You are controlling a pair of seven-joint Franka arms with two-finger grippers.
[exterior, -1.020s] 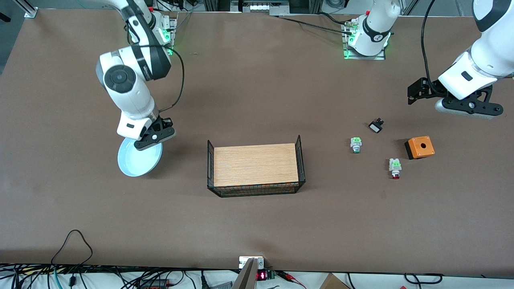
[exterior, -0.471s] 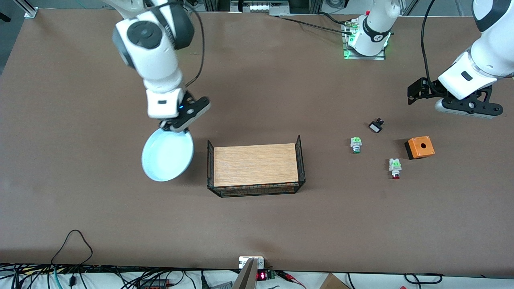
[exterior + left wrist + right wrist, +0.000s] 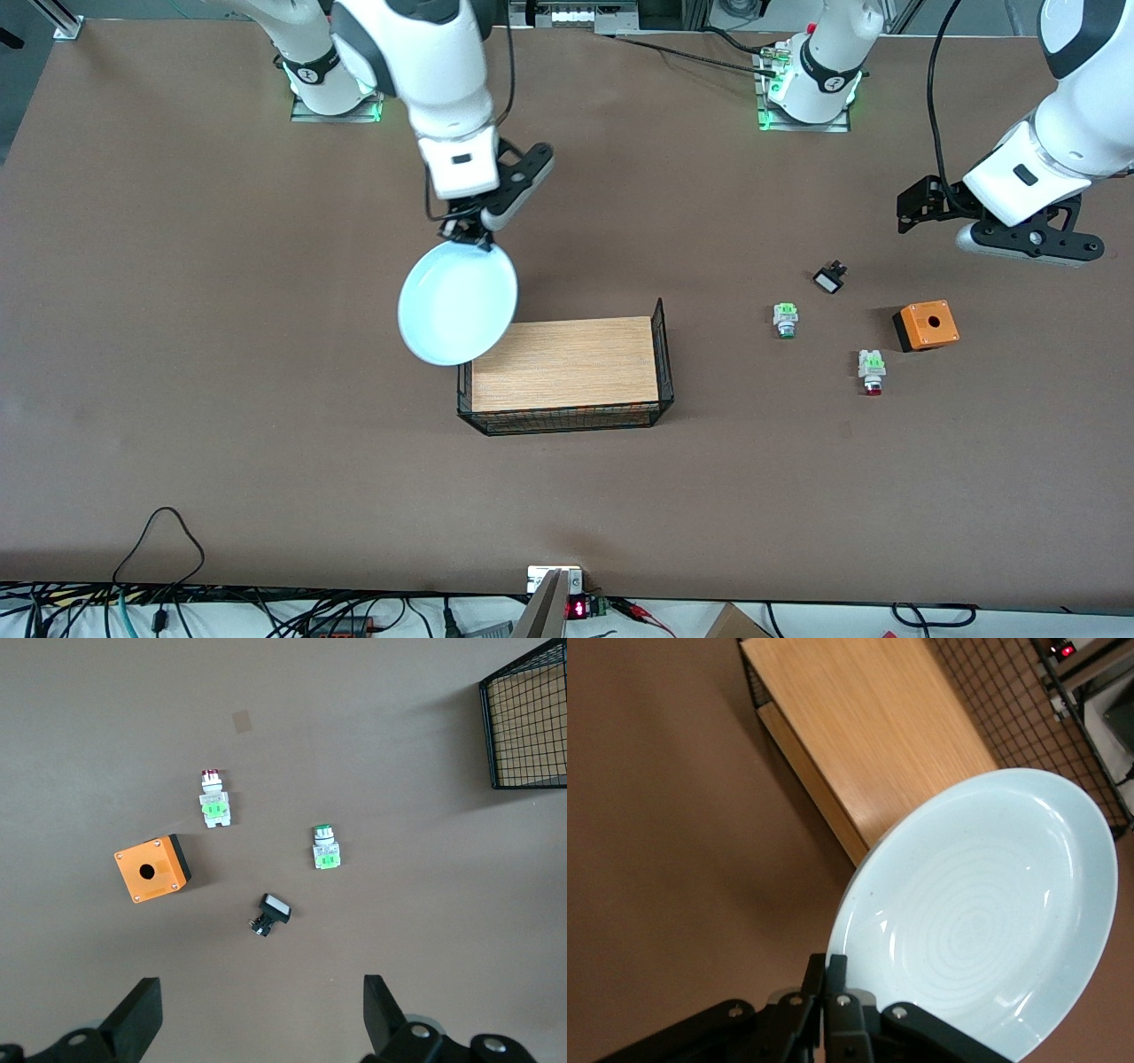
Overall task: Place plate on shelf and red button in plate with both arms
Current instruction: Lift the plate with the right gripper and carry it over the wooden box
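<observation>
My right gripper (image 3: 467, 232) is shut on the rim of the light blue plate (image 3: 457, 303) and holds it in the air, over the table and the corner of the wire basket (image 3: 660, 337) toward the right arm's end. In the right wrist view the plate (image 3: 983, 921) takes up the lower right of the frame above the basket's wooden floor (image 3: 868, 735), pinched at my right gripper (image 3: 835, 972). The red button (image 3: 872, 371), white and green with a red cap, lies on the table toward the left arm's end; it also shows in the left wrist view (image 3: 213, 800). My left gripper (image 3: 263, 1019) is open and empty, waiting above the table.
A green-and-white switch without red cap (image 3: 785, 319), a small black-and-white part (image 3: 829, 279) and an orange box with a hole (image 3: 926, 325) lie near the red button. The wire basket sits mid-table. Cables run along the table edge nearest the front camera.
My right arm has lifted the plate off the table and carried it toward the basket, now partly over its corner. The left arm has barely moved.
</observation>
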